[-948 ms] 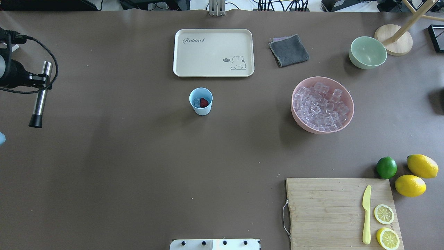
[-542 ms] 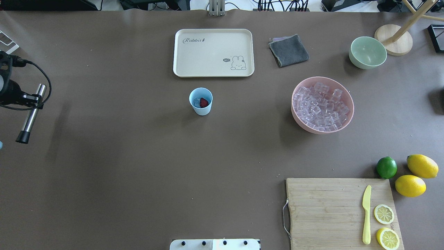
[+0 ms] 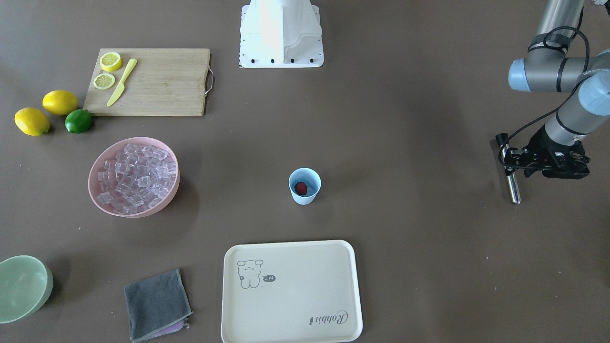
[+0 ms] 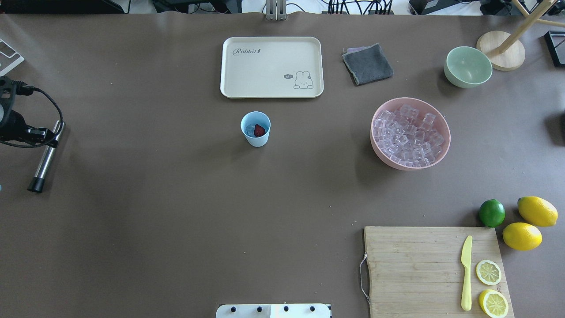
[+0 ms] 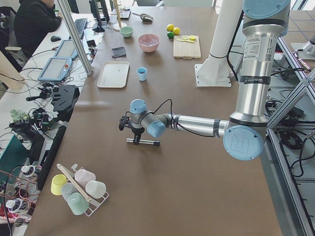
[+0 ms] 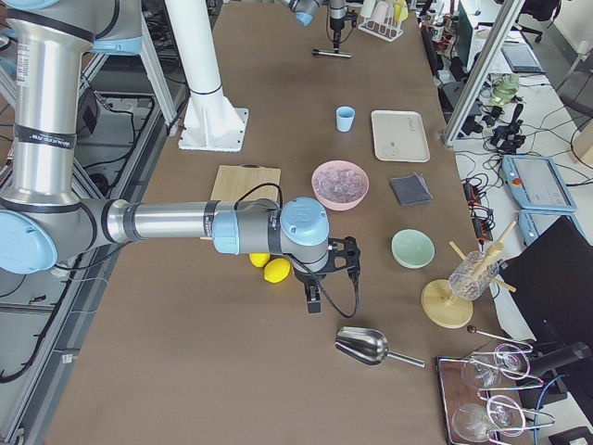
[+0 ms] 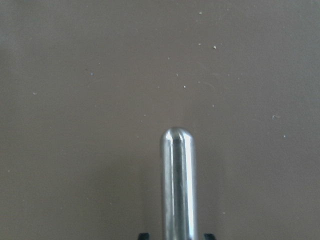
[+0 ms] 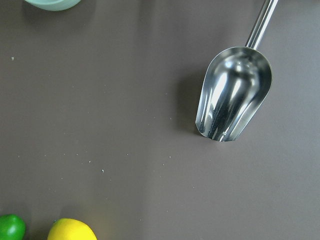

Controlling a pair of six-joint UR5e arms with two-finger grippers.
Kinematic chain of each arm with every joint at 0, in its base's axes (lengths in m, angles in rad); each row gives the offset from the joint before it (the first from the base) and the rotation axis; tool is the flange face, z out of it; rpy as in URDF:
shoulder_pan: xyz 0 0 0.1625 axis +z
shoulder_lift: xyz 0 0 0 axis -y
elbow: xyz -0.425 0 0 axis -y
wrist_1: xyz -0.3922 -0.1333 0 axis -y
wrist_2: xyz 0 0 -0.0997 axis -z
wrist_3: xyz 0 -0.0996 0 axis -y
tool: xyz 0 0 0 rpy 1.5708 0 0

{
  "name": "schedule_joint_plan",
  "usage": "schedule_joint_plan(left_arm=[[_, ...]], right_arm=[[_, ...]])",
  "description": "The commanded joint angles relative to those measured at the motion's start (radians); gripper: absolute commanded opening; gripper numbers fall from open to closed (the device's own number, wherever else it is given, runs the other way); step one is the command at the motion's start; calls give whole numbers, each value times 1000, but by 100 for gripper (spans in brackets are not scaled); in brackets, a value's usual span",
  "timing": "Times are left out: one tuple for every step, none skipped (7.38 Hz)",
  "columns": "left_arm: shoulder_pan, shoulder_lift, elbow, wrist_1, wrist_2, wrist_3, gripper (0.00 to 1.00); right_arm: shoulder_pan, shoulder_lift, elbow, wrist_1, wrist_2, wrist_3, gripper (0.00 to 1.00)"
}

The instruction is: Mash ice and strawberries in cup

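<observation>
Cup [image 4: 255, 128] on matte brown table [image 4: 176, 221]; cluttered benches [image 6: 565, 102] alongside.

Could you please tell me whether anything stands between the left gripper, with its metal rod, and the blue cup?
Nothing visible does. Between the left gripper, letting go of the metal rod, and the cup lies only bare table; the tray sits beyond the cup, off that line.

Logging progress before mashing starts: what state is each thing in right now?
cup: upright, holding ice and strawberry
strawberry: whole, unmashed
pink bowl: full of ice
green bowl: empty
muddler: lying on the table
left claw: letting go of muddler
right claw: open
</observation>
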Motion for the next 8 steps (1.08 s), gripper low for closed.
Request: schedule_joint_plan(left_arm=[[-62,-13,-7,11,-13,4,98],[-149,-30,-5,37,-107,12,98],[-247,-49,-7,84,-186,27,98],[-325,-49,-2,141,-219,166,98],[-423,-72,-10,286,-239,325,98],[-508,-84,-11,375,-239,463,98],[-586,-70,-25,384,-249,522,98],[-628,15,-90,378,-274,529,98]], right_arm=[[0,-1,2,0,0,0,99],[0,-1,0,0,0,0,99],[0,-2,0,0,0,0,99],[0,-2,0,0,0,0,99],[2,-2,0,0,0,0,99],[2,-2,0,0,0,0,99],[2,-4,0,0,2,0,99],[3,-13,5,0,9,0,99]])
